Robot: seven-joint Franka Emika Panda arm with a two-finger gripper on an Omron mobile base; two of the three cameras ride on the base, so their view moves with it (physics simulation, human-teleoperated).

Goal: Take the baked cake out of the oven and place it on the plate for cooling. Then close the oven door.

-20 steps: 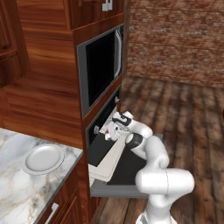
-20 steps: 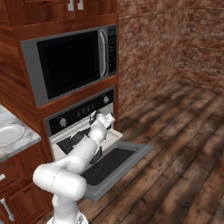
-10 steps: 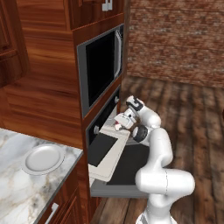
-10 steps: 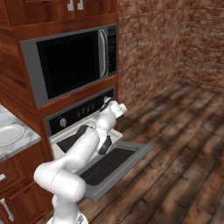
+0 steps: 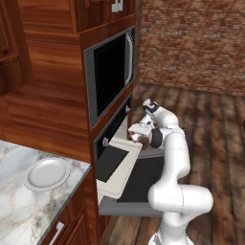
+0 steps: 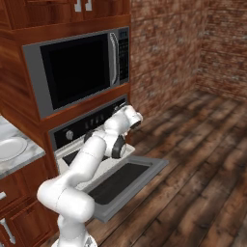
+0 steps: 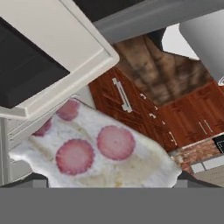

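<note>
The baked cake is white with red round slices on top and lies right between my fingertips in the hand view. From the left base view my gripper is shut on the cake, held in the air just past the far corner of the pulled-out cream tray. The oven stands open, its door dropped down flat below the tray. The white plate rests on the marble counter to the left, well apart from the gripper. In the right base view my forearm hides the gripper.
The black-windowed microwave sits directly above the oven. Wooden cabinet fronts rise between oven and counter. The lowered door juts out over the wooden floor. A brick wall stands at the back.
The gripper has drawn back out of the oven opening with the cake, moving away from the cabinet front and slightly up. Tray, door and plate have stayed put.
</note>
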